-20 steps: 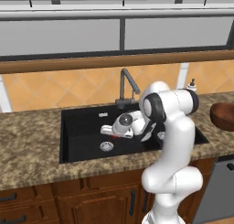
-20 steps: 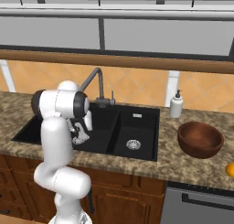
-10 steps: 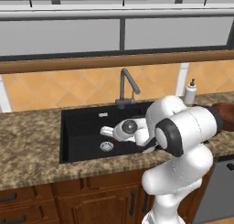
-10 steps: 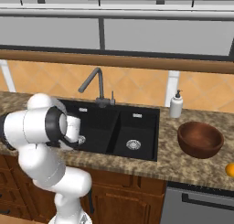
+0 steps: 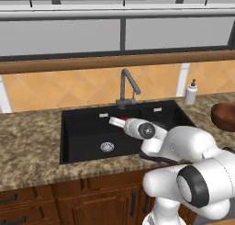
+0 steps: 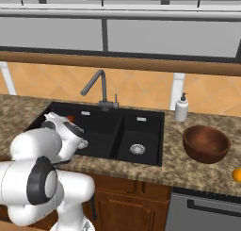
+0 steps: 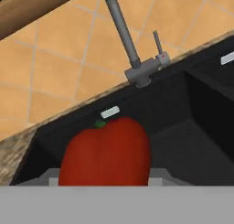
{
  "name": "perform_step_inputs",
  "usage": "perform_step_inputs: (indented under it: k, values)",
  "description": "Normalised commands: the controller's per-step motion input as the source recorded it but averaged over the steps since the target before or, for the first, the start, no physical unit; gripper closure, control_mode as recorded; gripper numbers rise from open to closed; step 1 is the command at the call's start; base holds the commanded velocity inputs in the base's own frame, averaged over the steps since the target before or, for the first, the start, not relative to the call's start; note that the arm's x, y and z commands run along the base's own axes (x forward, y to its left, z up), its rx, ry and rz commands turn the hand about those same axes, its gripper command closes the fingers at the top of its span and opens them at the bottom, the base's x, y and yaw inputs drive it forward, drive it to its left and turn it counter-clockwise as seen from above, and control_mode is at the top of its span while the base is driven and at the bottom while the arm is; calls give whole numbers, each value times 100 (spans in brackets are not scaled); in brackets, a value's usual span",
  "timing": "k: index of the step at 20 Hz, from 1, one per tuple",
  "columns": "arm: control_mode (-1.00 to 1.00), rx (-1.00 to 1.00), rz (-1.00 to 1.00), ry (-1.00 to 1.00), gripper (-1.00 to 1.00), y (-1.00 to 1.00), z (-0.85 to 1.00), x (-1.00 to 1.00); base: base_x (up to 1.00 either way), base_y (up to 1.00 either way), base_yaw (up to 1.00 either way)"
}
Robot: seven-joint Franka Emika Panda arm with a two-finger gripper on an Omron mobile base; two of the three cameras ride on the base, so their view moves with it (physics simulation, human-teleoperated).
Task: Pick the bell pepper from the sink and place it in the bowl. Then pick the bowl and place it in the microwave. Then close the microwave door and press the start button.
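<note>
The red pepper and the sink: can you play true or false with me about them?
1. The bell pepper is bright red with a bit of green at its top. True.
2. The bowl sits down inside the sink. False: it stands on the granite counter, to the right of the sink.
3. The bell pepper is already in the bowl. False: the bowl is empty, and the pepper is over the large basin, close in front of the hand camera.
4. A white soap bottle stands to the right of the sink. True.
5. The faucet is bright yellow. False: it is grey.
</note>
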Motion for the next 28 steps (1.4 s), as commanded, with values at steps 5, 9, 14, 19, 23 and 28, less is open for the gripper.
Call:
perform_step_inputs:
  k: [5, 9, 14, 19, 23, 28]
  values:
    - [-100, 0, -7, 2, 100, -17, 100, -47, 0, 0, 0]
    - [-100, 0, -1, 19, 100, -14, 91, -78, 0, 0, 0]
    - [-100, -2, 0, 36, 100, -8, 69, -92, 0, 0, 0]
    - [-100, -2, 0, 47, 100, -13, 7, -92, 0, 0, 0]
    - [-100, 0, 0, 28, 100, -71, 6, -78, 0, 0, 0]
    - [-100, 0, 0, 4, 100, -100, 40, -34, 0, 0, 0]
